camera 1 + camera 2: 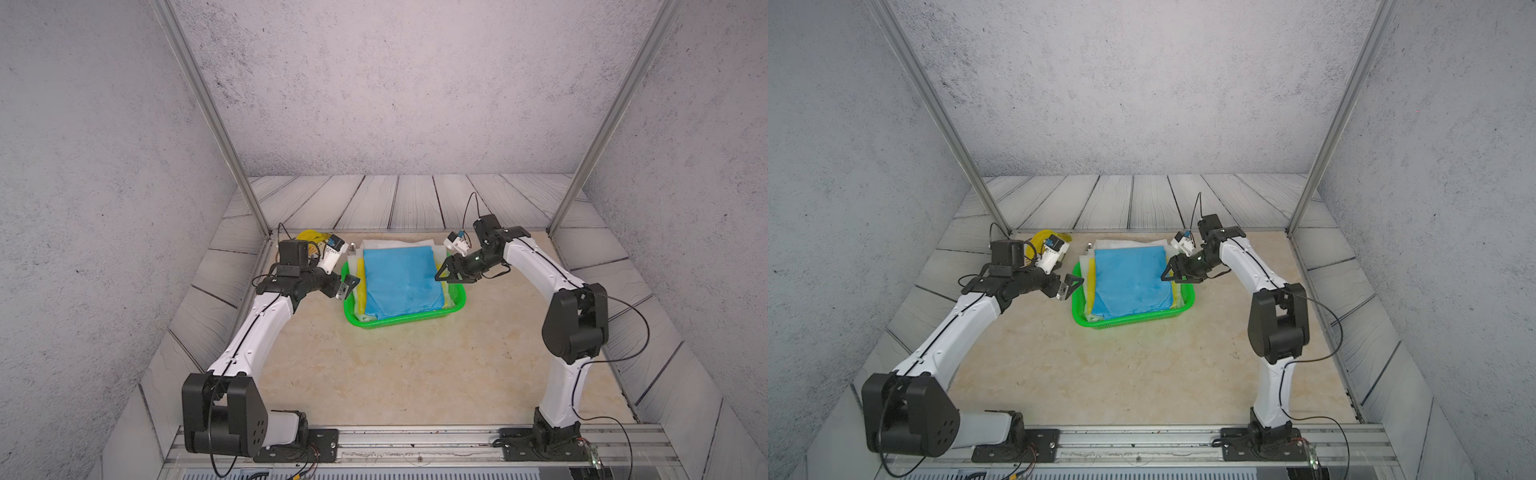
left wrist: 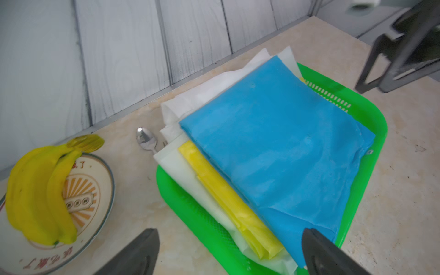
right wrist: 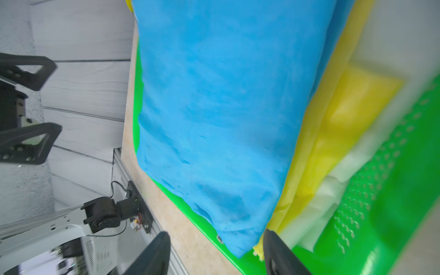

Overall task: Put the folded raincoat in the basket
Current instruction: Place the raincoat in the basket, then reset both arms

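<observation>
The folded blue raincoat (image 1: 399, 282) (image 1: 1129, 278) lies on top of folded yellow (image 2: 228, 202) and white (image 2: 190, 181) sheets inside the green basket (image 1: 399, 323) (image 1: 1125, 325). My left gripper (image 1: 348, 287) (image 2: 232, 252) hovers at the basket's left rim, open, with nothing between its fingers. My right gripper (image 1: 446, 276) (image 3: 216, 252) is at the basket's right rim and is also open. In the right wrist view a corner of the blue raincoat (image 3: 214, 107) sits in the gap between its fingers, not pinched.
A plate (image 2: 100, 190) with bananas (image 2: 42, 190) stands left of the basket, behind my left wrist. A metal spoon (image 2: 146, 139) lies between the plate and the basket. Grey plank walls close the back and sides.
</observation>
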